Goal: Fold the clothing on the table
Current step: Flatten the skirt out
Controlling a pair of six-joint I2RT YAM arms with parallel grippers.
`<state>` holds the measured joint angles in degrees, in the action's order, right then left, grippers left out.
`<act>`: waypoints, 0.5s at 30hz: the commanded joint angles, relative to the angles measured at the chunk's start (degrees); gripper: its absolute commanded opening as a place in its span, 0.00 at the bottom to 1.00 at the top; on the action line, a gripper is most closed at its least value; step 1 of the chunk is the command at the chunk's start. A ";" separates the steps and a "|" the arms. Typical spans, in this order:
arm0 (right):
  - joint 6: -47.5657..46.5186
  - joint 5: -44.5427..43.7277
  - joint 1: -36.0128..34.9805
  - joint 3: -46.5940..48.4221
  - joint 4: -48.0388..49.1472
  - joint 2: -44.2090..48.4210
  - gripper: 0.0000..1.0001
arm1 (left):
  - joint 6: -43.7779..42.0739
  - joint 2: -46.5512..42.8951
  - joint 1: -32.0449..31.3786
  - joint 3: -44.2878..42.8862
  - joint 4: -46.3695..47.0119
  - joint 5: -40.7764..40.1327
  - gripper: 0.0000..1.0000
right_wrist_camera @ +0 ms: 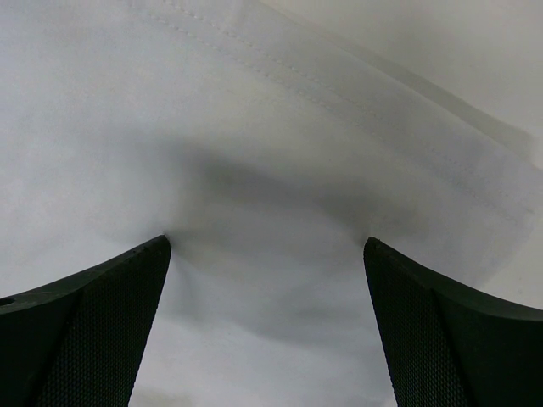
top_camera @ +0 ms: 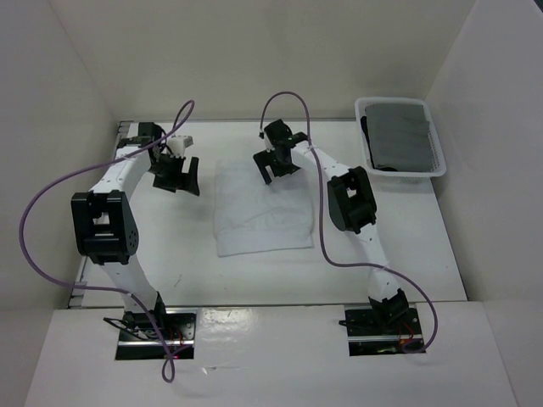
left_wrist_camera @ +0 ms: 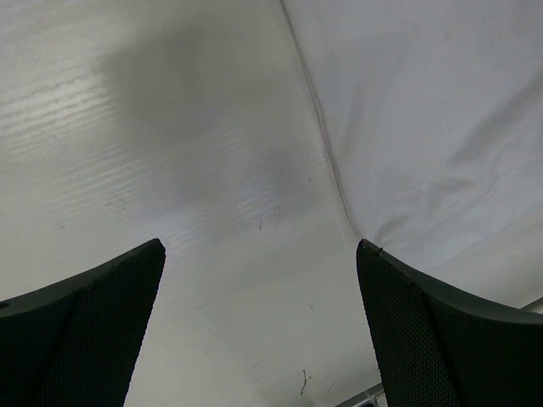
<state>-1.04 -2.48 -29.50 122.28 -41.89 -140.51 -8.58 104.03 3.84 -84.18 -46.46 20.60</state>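
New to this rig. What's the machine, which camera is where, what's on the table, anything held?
Two white robot arms, left and right, are bolted at the near edge of a white table. The wide picture comes from a fixed camera above and behind them. The other two come from cameras on the wrists; the dark wedges there are each arm's own fingers. A white piece of clothing lies spread out mid-table; a white basket at the far right holds a dark grey cloth. The left gripper hangs open over bare table beside the clothing's edge. The right gripper is open over the clothing near its far edge, tips seemingly touching it. Nothing is held.
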 commanded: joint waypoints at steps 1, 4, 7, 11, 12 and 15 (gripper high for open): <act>-0.63 -0.86 0.22 4.36 -2.49 0.49 0.99 | 0.23 1.43 0.21 -5.46 -0.30 3.39 0.99; -2.03 2.30 1.71 4.37 -2.50 5.67 0.99 | 0.23 1.96 0.21 -10.01 -0.82 6.01 0.99; -3.35 5.03 3.21 2.80 -2.50 11.73 0.99 | 0.23 4.59 0.21 -13.28 -0.83 11.29 0.99; -4.59 4.34 5.94 -4.05 0.48 18.59 0.99 | 0.76 9.95 0.21 -17.23 0.40 15.34 0.97; -4.59 4.33 6.55 -5.37 0.49 19.12 0.99 | 1.28 12.32 -0.40 -17.24 1.01 15.35 0.95; -4.59 4.33 9.27 -10.29 2.60 20.27 0.99 | 1.89 16.36 -1.54 -18.73 2.68 15.18 0.92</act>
<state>-4.69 1.93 -22.35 115.63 -42.24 -122.76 -8.19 115.77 3.38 -101.67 -44.97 32.77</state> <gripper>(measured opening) 0.987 0.931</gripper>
